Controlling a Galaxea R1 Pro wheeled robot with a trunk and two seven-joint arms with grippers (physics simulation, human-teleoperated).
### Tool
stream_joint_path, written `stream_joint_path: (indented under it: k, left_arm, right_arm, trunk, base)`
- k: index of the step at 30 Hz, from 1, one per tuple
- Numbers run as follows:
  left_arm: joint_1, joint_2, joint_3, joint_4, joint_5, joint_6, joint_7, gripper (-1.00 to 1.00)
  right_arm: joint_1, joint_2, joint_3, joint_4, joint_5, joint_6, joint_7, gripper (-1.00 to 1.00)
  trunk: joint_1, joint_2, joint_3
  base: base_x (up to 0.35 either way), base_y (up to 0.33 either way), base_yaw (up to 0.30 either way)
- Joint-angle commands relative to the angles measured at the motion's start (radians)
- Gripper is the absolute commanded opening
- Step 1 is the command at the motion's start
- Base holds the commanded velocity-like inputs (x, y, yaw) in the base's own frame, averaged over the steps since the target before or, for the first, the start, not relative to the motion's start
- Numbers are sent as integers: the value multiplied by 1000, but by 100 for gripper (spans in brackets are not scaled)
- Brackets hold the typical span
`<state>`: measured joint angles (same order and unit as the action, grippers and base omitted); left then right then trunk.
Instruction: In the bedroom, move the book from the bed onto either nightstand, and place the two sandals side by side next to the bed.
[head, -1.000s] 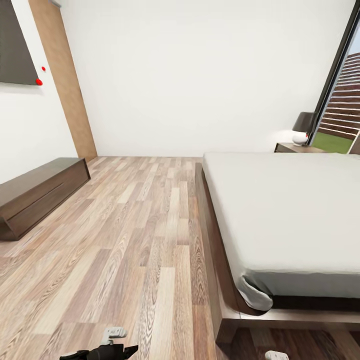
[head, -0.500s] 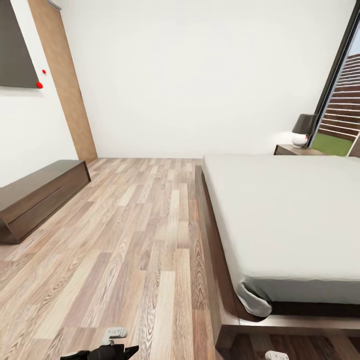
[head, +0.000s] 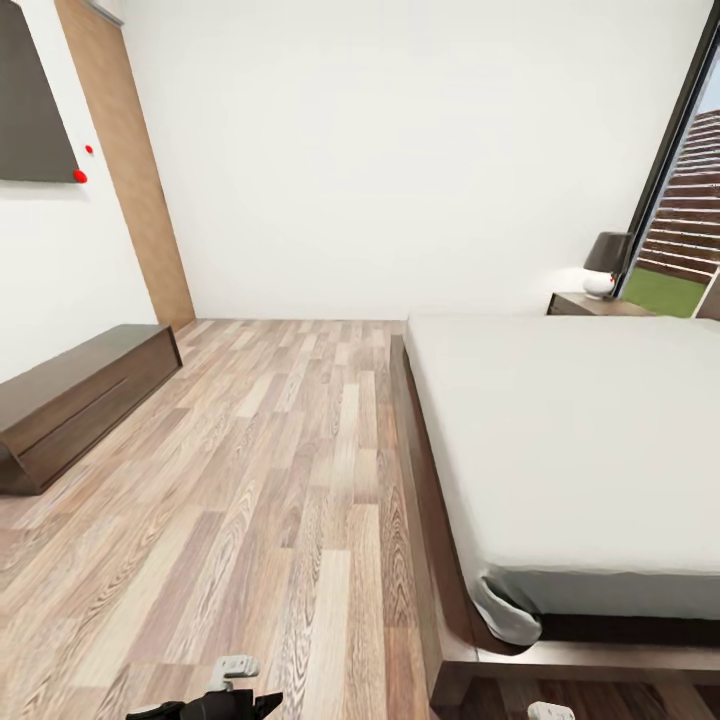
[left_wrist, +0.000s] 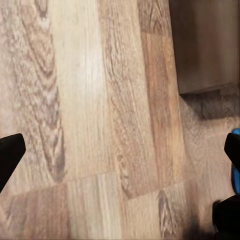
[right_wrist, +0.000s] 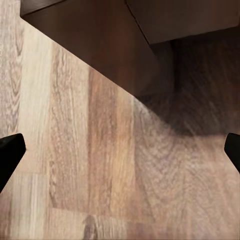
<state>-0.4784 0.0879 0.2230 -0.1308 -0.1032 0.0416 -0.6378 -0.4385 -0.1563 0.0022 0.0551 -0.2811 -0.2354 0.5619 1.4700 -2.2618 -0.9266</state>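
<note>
— Ahead of us on the right lies the bed (head: 560, 440), its grey mattress bare as far as we can see, dark frame running along the plank floor (head: 250, 480). Where do our hands sit against it?

— Low, at the bottom edge of the head view. Our left hand (head: 205, 705) shows as a dark shape over the floor, well to the left of the bed's near corner. In the left wrist view its fingertips (left_wrist: 10, 152) sit far apart at opposite edges, so we call it spread wide, with bare planks between and nothing gripped.

— And the right hand?

— In the right wrist view the right hand (right_wrist: 120, 150) has dark tips at either edge too, spread apart over the floor, with the bed's dark frame (right_wrist: 115, 45) just beyond them and its shadow on the boards.

— The nightstand?

— We see the nightstand (head: 590, 304) at the far side of the bed, by the window (head: 685, 200), with a lamp (head: 605, 265) on its top. It stands well away from both hands, the whole mattress between.

— Anything on the left?

— A long low cabinet (head: 75, 400) against the left wall, apart from the bed. A sliver of blue (left_wrist: 235, 175) shows beside the left hand's fingertip; we cannot tell what it is.
</note>
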Motion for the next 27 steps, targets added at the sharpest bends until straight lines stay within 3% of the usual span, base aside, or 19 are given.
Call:
stream_joint_path:
  k: [1,20,27]
  left_arm:
    - [0,-5,9,2,-11,4,-4,100]
    - [0,-13,10,13,-12,3,0,100]
    - [0,-13,10,13,-12,4,0,100]
  right_arm:
    - [-2,0,1,5,-6,-5,6,100]
    - [-2,1,1,5,-4,-5,5,100]
    - [-2,1,1,5,-4,-5,6,100]
  trunk:
    - [-4,7,2]
    - [-77,140,62]
    - [-104,189,84]
  base:
    - [0,0,0]
    - [0,0,-2]
    - [0,0,-211]
